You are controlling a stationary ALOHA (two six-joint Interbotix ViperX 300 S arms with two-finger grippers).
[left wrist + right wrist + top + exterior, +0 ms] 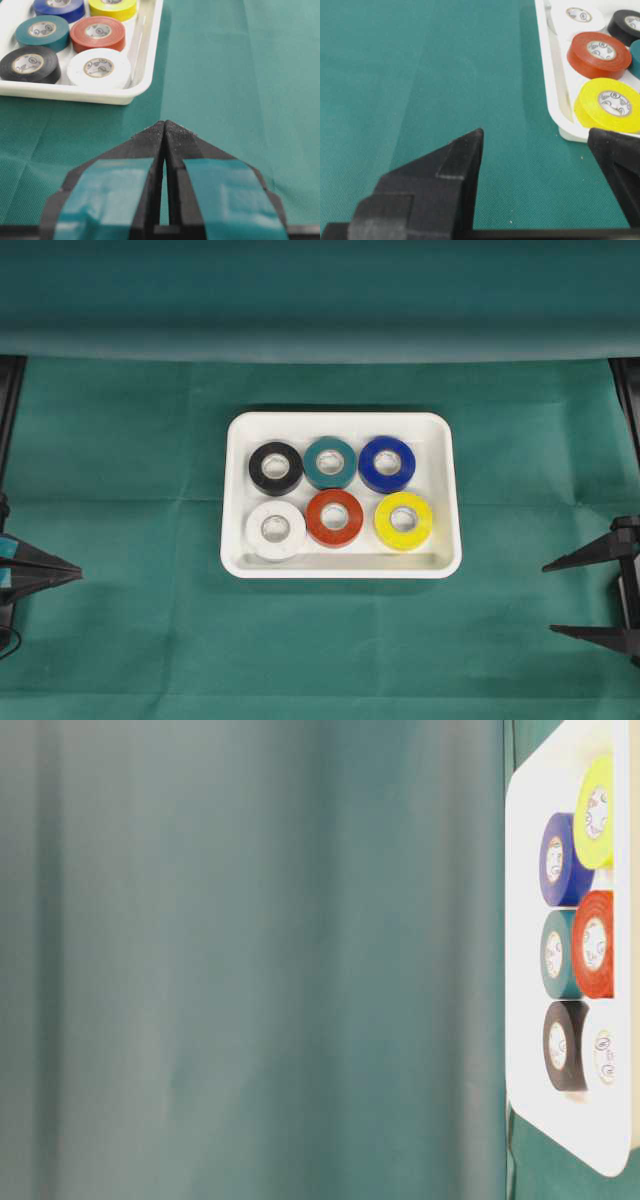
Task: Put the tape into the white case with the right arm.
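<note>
The white case [340, 568] lies in the middle of the green cloth. It holds several tape rolls lying flat in two rows: black [276, 468], teal [330, 462] and blue [387, 464] behind, white [275, 529], red [335, 517] and yellow [403, 521] in front. My right gripper [548, 598] stands open at the right edge, well clear of the case, with nothing between its fingers. In the right wrist view this gripper [535, 135] sits just short of the case's corner [570, 132], near the yellow roll [607, 104]. My left gripper [75, 570] is shut and empty at the left edge.
Green cloth [130, 640] covers the table, and a green backdrop [320, 290] rises behind it. Black frame parts stand at the far left [10, 400] and the far right [628, 390]. In the left wrist view the case [75, 92] lies ahead and to the left of the shut tips [165, 122].
</note>
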